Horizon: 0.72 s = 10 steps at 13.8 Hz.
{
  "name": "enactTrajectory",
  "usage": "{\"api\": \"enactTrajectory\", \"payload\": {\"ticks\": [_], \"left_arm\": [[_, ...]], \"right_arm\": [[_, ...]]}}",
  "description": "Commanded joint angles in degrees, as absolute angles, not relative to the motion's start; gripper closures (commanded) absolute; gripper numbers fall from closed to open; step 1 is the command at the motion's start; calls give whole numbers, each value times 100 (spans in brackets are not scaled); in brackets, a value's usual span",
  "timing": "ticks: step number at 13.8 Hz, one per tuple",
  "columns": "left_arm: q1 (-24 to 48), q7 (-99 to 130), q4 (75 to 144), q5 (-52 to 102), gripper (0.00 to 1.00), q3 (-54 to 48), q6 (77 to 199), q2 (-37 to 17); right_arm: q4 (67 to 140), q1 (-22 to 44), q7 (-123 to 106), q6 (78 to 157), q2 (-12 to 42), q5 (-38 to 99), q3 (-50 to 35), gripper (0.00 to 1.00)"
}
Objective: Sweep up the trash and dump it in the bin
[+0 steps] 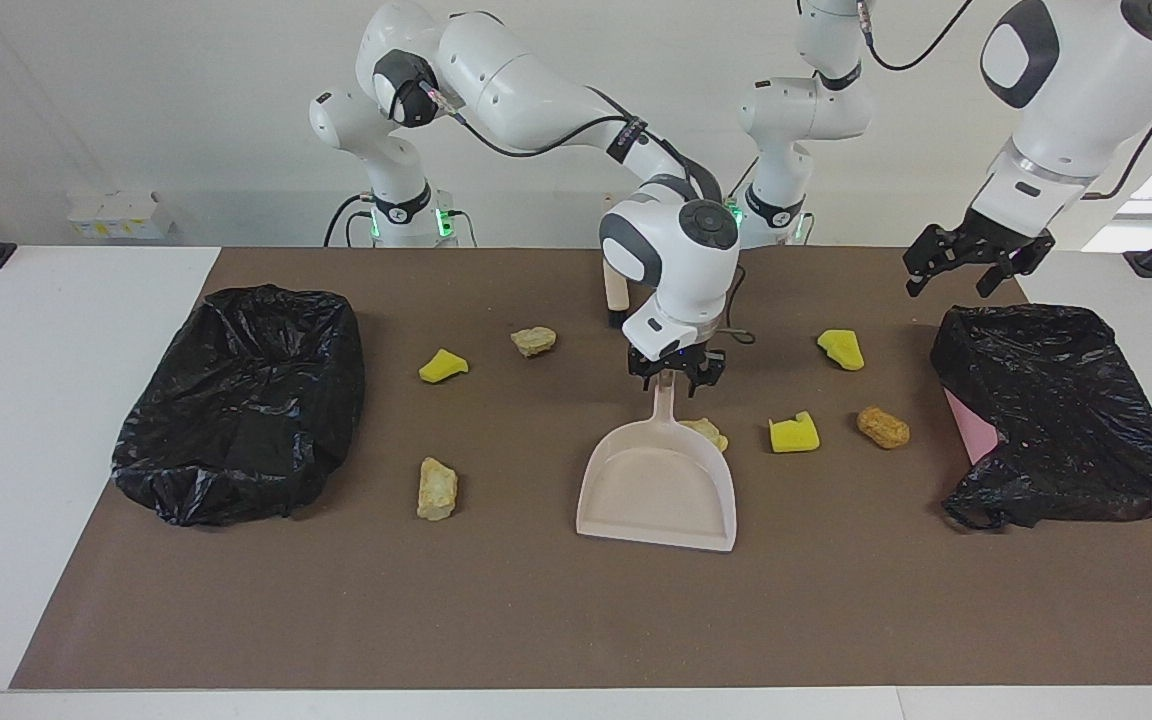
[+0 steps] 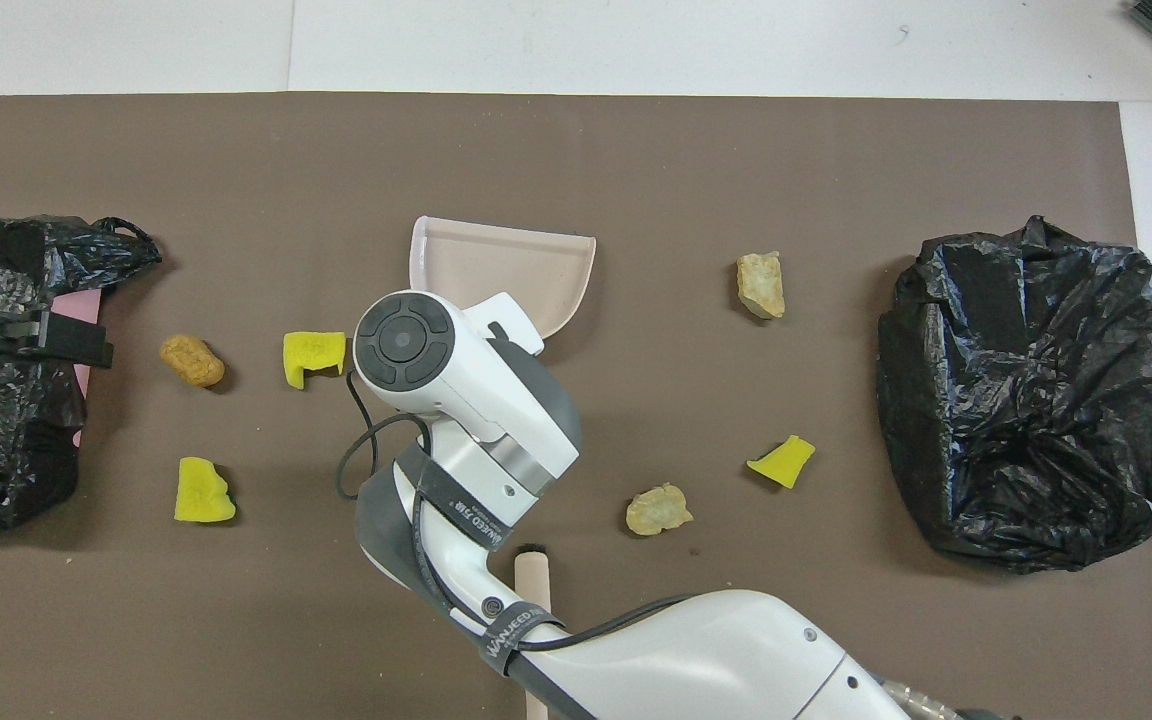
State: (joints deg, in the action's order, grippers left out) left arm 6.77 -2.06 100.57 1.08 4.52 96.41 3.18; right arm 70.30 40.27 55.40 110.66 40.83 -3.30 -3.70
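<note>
Seven small trash lumps point(image 1: 794, 433), yellow foam and tan rock, are lying scattered on the brown mat point(image 1: 536, 620) around the pale pink plastic dustpan point(image 1: 658, 490). The right gripper point(image 1: 675, 371) is straddling the dustpan's handle; whether it is gripping, I cannot tell. The left gripper point(image 1: 966, 268) is hanging open over the black-lined bin point(image 1: 1066, 400).

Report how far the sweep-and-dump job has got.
Done: nothing; the dustpan lies empty and trash such as the yellow chunk and orange-brown lump sits loose on the mat. In hand: the right pincer is at the dustpan's handle. The left pincer waits above a black-bagged bin. Left: all sweeping and dumping.
</note>
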Motion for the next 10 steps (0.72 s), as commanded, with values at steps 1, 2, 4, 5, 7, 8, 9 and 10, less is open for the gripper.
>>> {"api": "enactTrajectory", "payload": {"ticks": [1,2,4,5,7,8,9,10], "left_arm": [[809,-290,10712,176,0,519,10054,606],[809,-334,10905,193,0,519,10116,685],[870,-360,11205,193,0,527,10352,817],[879,-360,11215,193,0,527,10362,817],[966,-352,11215,193,0,527,10362,809],[975,-343,11215,193,0,527,10362,809],[976,-343,11215,193,0,527,10362,809],[1019,-334,11215,193,0,527,10371,809]], "right_arm": [[7128,3999,5730,11004,4008,-360,-360,63],[7137,3956,5730,10995,3999,-369,-360,76],[7128,3885,5687,10803,3938,-387,-352,100],[7128,3806,5634,10732,3833,-369,-343,100],[7137,3586,5233,10548,3683,-413,-352,100],[7137,3534,4794,10503,3570,-404,-352,100],[7189,3429,4407,10468,3490,-439,-352,100],[7216,3306,3951,10416,3394,-448,-352,100]]}}
